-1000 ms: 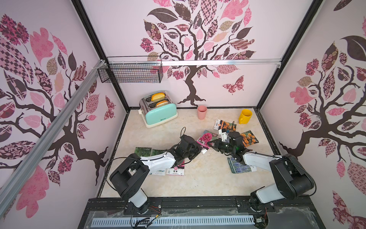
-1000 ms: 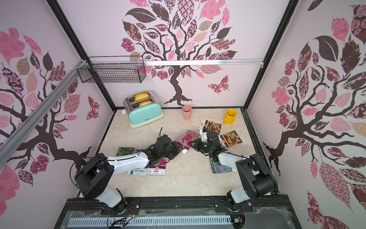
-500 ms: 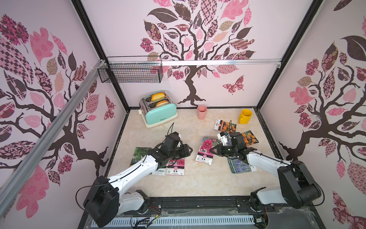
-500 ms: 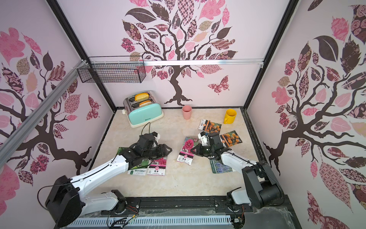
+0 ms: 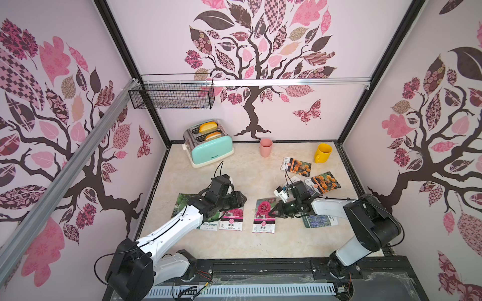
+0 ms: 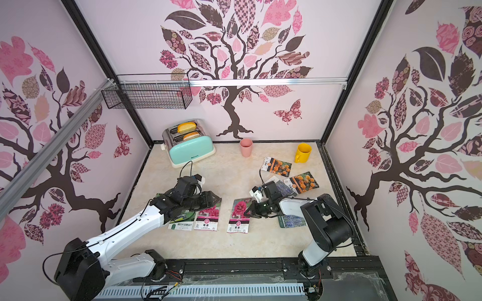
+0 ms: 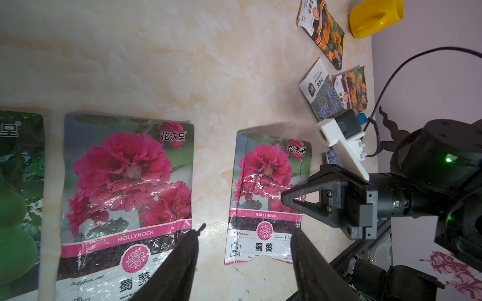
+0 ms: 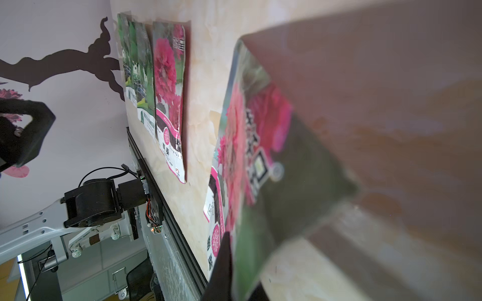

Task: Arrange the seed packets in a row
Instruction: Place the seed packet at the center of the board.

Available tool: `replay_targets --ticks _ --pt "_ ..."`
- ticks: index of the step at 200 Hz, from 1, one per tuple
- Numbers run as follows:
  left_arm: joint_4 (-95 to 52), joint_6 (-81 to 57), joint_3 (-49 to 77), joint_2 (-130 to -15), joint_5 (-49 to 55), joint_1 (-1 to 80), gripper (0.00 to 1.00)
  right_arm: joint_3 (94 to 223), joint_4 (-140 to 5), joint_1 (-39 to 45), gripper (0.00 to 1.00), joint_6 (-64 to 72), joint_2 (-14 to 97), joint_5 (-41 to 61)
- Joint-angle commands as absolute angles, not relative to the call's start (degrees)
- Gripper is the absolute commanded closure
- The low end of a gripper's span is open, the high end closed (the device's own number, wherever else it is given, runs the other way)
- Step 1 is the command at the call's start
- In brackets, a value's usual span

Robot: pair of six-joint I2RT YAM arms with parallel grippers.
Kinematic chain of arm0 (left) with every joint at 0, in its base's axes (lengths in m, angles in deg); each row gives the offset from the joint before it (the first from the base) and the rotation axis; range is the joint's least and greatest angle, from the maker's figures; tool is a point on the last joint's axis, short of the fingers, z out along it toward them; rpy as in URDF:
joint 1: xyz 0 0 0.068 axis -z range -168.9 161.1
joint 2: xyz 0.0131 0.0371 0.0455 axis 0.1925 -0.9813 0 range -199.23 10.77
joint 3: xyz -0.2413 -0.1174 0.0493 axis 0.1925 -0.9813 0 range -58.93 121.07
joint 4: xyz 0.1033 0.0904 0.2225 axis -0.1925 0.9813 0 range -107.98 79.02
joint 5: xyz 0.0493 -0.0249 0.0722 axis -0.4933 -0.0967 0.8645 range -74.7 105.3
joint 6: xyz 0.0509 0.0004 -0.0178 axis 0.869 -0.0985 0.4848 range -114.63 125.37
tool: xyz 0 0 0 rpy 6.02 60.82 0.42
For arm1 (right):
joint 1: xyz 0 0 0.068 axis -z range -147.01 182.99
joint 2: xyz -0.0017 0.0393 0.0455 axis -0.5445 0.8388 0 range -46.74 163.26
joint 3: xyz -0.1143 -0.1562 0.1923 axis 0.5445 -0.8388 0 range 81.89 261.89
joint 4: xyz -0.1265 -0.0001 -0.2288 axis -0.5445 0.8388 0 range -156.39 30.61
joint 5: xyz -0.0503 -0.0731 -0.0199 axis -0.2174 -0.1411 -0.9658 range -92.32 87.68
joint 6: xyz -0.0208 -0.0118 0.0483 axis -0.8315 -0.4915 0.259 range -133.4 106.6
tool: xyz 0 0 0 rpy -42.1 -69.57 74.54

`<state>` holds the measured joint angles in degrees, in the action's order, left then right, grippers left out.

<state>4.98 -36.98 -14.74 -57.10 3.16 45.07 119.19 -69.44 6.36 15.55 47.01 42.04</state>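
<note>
The left gripper point(image 7: 246, 233) is hanging with its fingers point(image 7: 182, 263) spread moderately apart and is gripping nothing. The second hollyhock packet is showing between the tips. It is hovering well in front of the toaster point(image 5: 208, 146), toward the robot's side. In both top views it is covering the top end of the first hollyhock packet point(image 5: 232, 220), and it is not touching that packet.

The right gripper point(image 5: 272, 209) is clamping fully shut. Its pointed tips are pinching the long edge of the second hollyhock packet point(image 5: 263, 215) that is facing away from the toaster. That packet is lying nearly flat, face up. It is sitting just beside the first one with a strip of table between them, and just beyond the left gripper's open fingers, on the side away from the toaster.

Two overlapping gourd packets point(image 5: 182, 203) are lying just beside the first hollyhock packet, directly in front of the toaster, and all four are forming a line.

A lavender packet point(image 5: 319, 221) is lying under the right arm. Another lavender packet point(image 7: 322, 96) and two marigold packets point(image 5: 297, 166) are lying scattered level with the toaster's front, toward the yellow mug point(image 5: 323, 152).
</note>
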Motion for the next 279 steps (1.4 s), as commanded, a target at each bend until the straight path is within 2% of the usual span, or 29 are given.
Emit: replay_targets --ticks 1,101,150,190,226,237,256,267,279 --pt "3.17 -36.6 -15.9 -57.51 2.74 44.38 0.41 121.65 -68.14 5.54 1.0 14.18 49.63 41.21" --pt "1.18 -36.99 -17.53 -58.22 2.12 43.59 0.41 127.73 -69.12 2.41 0.98 16.19 57.76 37.08" --pt "0.83 -37.04 -17.98 -58.07 1.94 42.94 0.42 128.74 -68.08 1.97 0.88 15.97 58.51 35.83" --pt "1.26 -36.9 -17.79 -57.56 1.77 42.65 0.42 129.0 -61.93 1.97 0.61 14.07 54.43 28.73" --pt "1.61 -36.59 -17.11 -57.85 1.76 42.39 0.42 128.65 -57.52 2.95 0.46 12.76 50.04 25.07" --pt "1.73 -36.47 -16.8 -58.12 1.85 42.43 0.42 128.24 -56.29 3.64 0.44 12.62 47.65 23.78" --pt "1.68 -35.23 -15.72 -59.14 1.55 42.41 0.42 126.25 -54.93 7.91 0.42 12.62 40.88 22.36" --pt "0.81 -35.32 -14.84 -60.58 1.15 42.92 0.41 125.53 -53.42 11.76 0.34 11.93 36.85 21.5" --pt "-0.46 -35.57 -13.58 -62.93 1.32 44.28 0.41 125.33 -51.31 17.08 0.3 10.48 33.15 21.06"
